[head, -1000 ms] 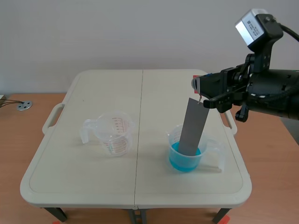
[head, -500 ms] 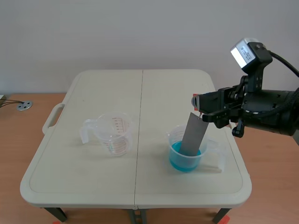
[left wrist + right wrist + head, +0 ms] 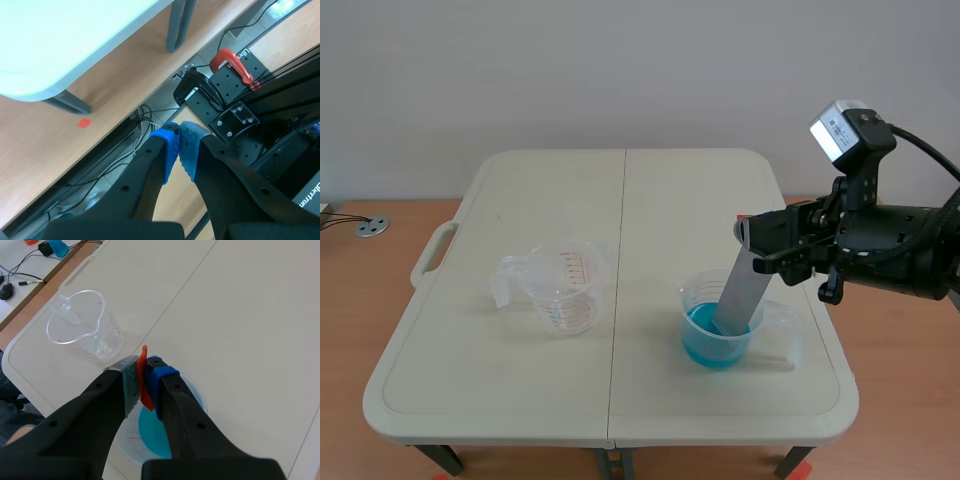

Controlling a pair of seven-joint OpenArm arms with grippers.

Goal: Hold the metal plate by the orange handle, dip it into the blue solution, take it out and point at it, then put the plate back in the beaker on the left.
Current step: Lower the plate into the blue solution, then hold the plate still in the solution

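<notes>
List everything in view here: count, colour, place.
clear plastic beaker of blue solution: one, clear, table's right half
grey metal plate: one, grey, leaning, lower end in that beaker
orange handle: one, orange, plate's top end
empty clear plastic measuring beaker: one, clear, table's left half
cream folding table: one, cream, under both beakers
red clamp: one, red, on black frame, left wrist view
right claw: one, black, shut on the orange handle
left claw: one, black, shut, off the table

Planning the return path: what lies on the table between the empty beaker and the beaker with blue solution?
In the scene view only bare table, crossed by its middle seam, lies between the empty beaker and the beaker of blue solution.
</notes>
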